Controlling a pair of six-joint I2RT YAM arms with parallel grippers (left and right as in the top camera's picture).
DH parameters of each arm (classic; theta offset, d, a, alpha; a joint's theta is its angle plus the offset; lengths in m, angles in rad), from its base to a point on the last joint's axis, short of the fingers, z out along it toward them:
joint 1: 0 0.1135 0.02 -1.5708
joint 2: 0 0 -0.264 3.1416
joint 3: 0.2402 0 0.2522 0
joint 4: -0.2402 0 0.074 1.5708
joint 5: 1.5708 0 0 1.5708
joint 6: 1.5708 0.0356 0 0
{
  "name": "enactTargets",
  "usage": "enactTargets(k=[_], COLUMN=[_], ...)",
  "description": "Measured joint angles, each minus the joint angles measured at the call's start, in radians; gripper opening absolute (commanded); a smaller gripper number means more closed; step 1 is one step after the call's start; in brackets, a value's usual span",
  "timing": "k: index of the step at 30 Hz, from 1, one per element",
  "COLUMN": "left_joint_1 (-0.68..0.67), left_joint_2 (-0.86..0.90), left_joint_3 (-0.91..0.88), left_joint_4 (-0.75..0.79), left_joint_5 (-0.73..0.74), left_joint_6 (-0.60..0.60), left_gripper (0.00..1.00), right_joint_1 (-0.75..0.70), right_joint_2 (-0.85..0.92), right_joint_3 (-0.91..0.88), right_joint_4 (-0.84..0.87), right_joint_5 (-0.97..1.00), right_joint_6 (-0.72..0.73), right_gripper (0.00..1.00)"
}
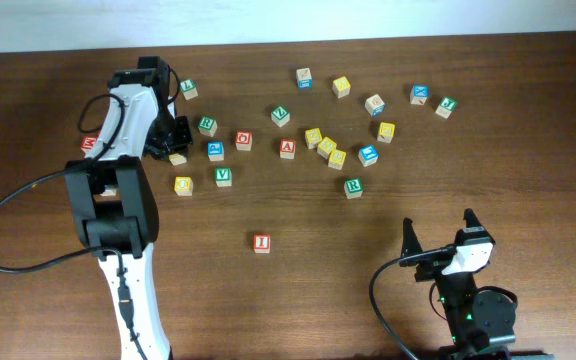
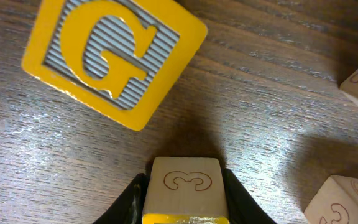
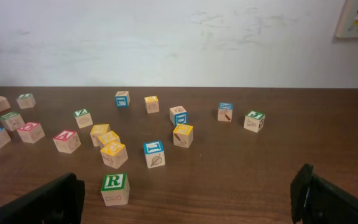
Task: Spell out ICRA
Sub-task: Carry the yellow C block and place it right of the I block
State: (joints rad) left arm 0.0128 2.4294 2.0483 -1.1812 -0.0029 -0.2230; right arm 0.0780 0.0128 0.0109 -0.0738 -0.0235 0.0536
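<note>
Item: left gripper (image 2: 184, 202), closed snugly on a small wooden cube with a yellow-edged top (image 2: 185, 180). An engraved figure shows on the cube's near side, but its letter cannot be read. Location: far-left part of the dark wooden counter (image 1: 528, 150), near a yellow-faced wooden cube marked G (image 2: 114, 59); whether the held cube is raised off the surface cannot be told. Left arm (image 1: 118, 200): stretched away from the near edge, wrist bent steeply down, gripper low among the cubes. Right gripper (image 3: 188, 177): parked at the near-right corner, fingers spread wide, nothing between them. Task stock: red-faced wooden cube marked I (image 1: 261, 242) stands alone near the front centre, well apart from the scatter. A green-faced cube marked R (image 1: 353, 186) and a red-faced cube marked A (image 1: 287, 148) lie in the scatter. Step, by judgement: fetching the second letter, the I being placed. The next move calls for a lift clear of the neighbours, a carry to just beside the I cube, and a check that the uppermost letter is C.
</note>
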Motion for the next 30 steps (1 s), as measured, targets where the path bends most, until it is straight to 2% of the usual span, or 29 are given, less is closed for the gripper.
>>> enactTargets(k=[12,17,21,27,30], left_joint_1=[0.0,0.0,-0.016,-0.189,-0.304], left_joint_2=[-0.053,-0.296,-0.46,-0.472,-0.472], left_joint_3=[0.038,0.042,0.064,0.043,-0.002], left_joint_4=[-0.063,-0.12,-0.24,-0.421,-0.449], left_joint_5=[0.027,0.173,0.33,0.365,0.34], left_joint_6=[0.0,0.0,0.0,0.0,0.0], left_gripper=[0.21,0.21,0.2,0.2,0.19], right_joint_1=[0.0,0.0,0.0,0.0,0.0], right_joint_2=[0.0,0.0,0.0,0.0,0.0], right_joint_3=[0.0,0.0,0.0,0.0,0.0], right_joint_4=[0.0,0.0,0.0,0.0,0.0], right_joint_5=[0.0,0.0,0.0,0.0,0.0], right_joint_6=[0.0,0.0,0.0,0.0,0.0], right_gripper=[0.98,0.98,0.98,0.98,0.98])
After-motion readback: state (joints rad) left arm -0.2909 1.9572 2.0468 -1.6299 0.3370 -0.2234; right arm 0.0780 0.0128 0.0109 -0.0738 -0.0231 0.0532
